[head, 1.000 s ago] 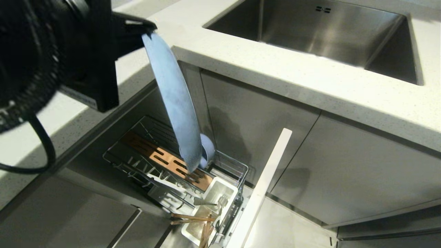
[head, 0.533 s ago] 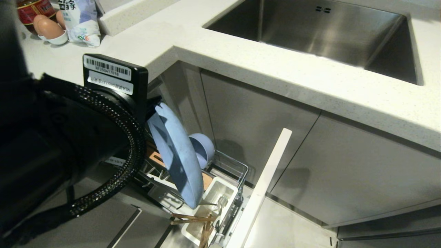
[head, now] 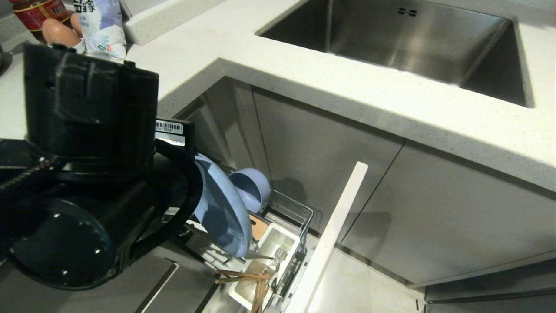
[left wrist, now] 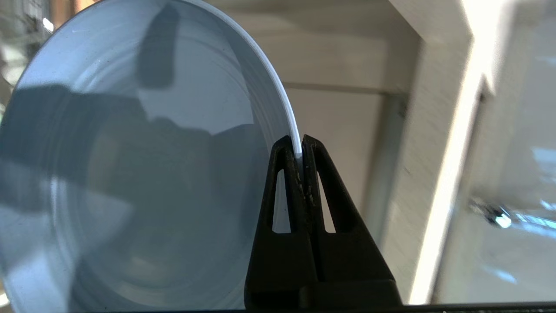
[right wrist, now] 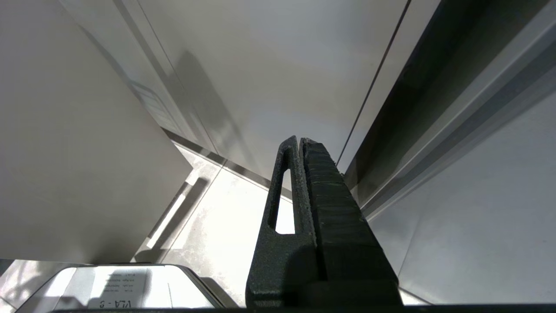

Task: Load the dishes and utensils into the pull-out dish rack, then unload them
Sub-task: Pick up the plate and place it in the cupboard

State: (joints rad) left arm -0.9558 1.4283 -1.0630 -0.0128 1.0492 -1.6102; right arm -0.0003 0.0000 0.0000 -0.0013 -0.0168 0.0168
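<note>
The light blue plate (head: 221,213) is held on edge, tilted, over the pull-out dish rack (head: 299,208) below the counter. My left gripper (left wrist: 299,143) is shut on the plate's rim (left wrist: 292,126); in the head view the black left arm (head: 91,174) hides the fingers and most of the rack. Behind the plate the light blue bowl (head: 249,188) lies on its side in the rack. The wooden chopsticks (head: 249,278) and the silver utensil (head: 265,255) lie in the white cutlery box (head: 286,237). My right gripper (right wrist: 300,141) is shut, empty, parked near the floor.
The rack's white front panel (head: 334,230) stands open toward me. A steel sink (head: 399,39) is set in the white counter (head: 347,95). At the counter's back left are a jar, an egg (head: 58,32) and a packet (head: 102,26). Grey cabinet doors flank the rack.
My left arm has come down, carrying the plate from the counter's edge down toward the rack. The plate has tilted from near upright to leaning. The right arm is still.
</note>
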